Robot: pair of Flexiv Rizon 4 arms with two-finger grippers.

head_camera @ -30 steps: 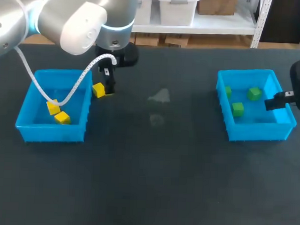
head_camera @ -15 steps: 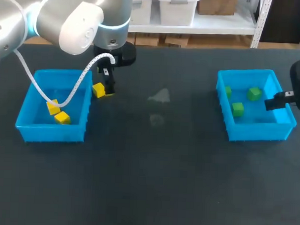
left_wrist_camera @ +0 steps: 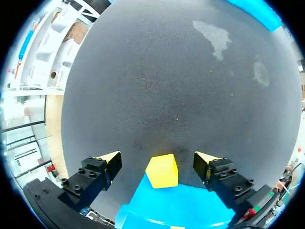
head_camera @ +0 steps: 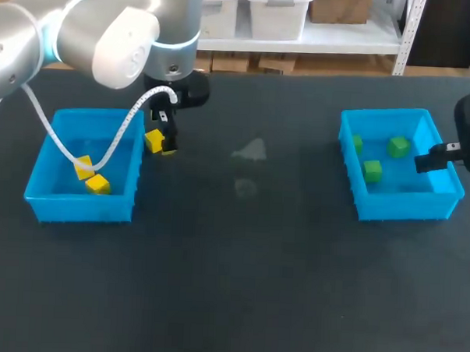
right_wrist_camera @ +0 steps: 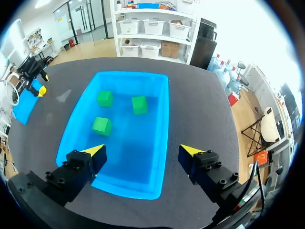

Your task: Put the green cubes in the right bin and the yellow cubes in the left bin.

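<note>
Now: the loose yellow cube [left_wrist_camera: 162, 171] sits on the table [head_camera: 238, 285] just outside the left bin [head_camera: 78, 206]. It lies beside the bin's wall on the side facing the right bin [head_camera: 405, 205], toward the far corner.

The left gripper [left_wrist_camera: 158, 159] stands at that same spot. Its fingers are spread wide, one on each side of the cube, and a gap shows on both sides, so it grips nothing. We judge the cube roughly centred in that gap, with no long axis to allow for. The next move is to close and lift, then make a short carry over the wall into the left bin.

Two yellow cubes [head_camera: 97, 184] already lie inside the left bin.

The right gripper [right_wrist_camera: 143, 155] hangs well apart from the left bin, over the right bin, spread wide and empty. Three green cubes [right_wrist_camera: 139, 104] lie in the right bin. The left arm is plainly the nearer one.
</note>
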